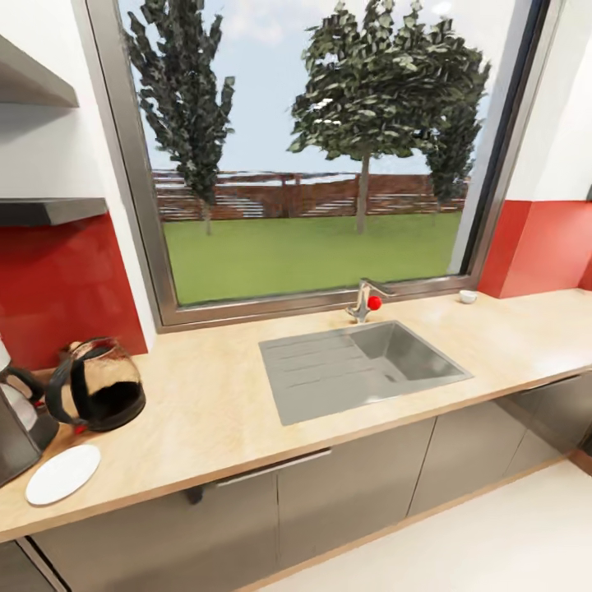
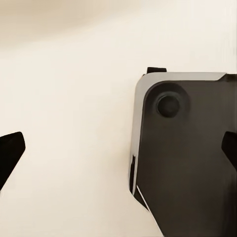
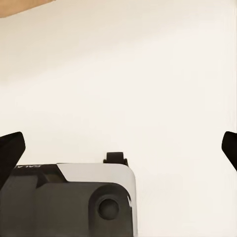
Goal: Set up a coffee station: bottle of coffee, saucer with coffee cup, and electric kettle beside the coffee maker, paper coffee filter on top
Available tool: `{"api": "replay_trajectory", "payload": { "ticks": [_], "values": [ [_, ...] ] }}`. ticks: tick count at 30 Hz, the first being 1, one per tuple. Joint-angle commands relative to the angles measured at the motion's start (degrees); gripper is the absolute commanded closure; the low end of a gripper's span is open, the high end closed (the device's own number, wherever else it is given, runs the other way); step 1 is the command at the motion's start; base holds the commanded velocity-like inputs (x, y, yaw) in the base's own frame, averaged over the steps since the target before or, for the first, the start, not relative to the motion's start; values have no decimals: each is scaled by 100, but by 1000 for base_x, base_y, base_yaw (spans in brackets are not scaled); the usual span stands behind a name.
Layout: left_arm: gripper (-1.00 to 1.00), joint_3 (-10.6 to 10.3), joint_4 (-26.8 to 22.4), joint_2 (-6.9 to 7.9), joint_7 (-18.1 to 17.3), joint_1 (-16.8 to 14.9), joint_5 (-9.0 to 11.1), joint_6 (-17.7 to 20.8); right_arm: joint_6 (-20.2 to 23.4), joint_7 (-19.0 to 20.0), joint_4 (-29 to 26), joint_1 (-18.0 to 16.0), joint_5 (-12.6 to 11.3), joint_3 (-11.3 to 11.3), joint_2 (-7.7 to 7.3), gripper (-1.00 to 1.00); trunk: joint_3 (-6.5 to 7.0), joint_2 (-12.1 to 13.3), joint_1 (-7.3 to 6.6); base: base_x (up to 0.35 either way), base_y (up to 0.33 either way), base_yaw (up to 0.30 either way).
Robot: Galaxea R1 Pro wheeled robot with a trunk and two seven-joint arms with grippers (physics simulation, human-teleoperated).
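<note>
In the head view, the bench (image 1: 247, 411), a long light wood worktop, runs across the frame under a large window (image 1: 321, 148). At the lower left edge stands the dark-grey coffee maker (image 1: 18, 436), cut off by the frame. Just right of it sits the electric kettle (image 1: 97, 385), dark liquid inside. In front of both lies the saucer (image 1: 62, 474), flat on the wood. A steel sink (image 1: 362, 366) is set mid-bench, a tap (image 1: 363, 300) behind it. A small white item (image 1: 468, 296) rests near the window's right corner. Two dark shelves (image 1: 49, 210) jut from the upper left wall.

In the left wrist view, the left hand (image 2: 118, 153) is released, fingertips wide apart over pale floor and the robot's dark base (image 2: 187, 158).

In the right wrist view, the right hand (image 3: 118, 150) is likewise spread, holding nothing.
</note>
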Motion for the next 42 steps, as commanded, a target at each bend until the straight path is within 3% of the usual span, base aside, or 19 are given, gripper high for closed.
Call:
{"api": "replay_trajectory", "payload": {
  "ticks": [1,22,42],
  "values": [
    [-100,35,-16,-9,3,2,-58,-3,-21,7,7,-6,-60,48,-1,-100,-9,-8,4,164,-239,-294],
    [-100,34,-22,-20,7,2,-30,-3,-21,6,7,-6,-60,41,-5,-100,-9,-8,4,209,-219,-287],
    [-100,44,-4,-20,42,2,-52,15,-12,-29,24,-6,-31,101,15,-100,-9,-8,4,199,-222,-13]
  ]
}}
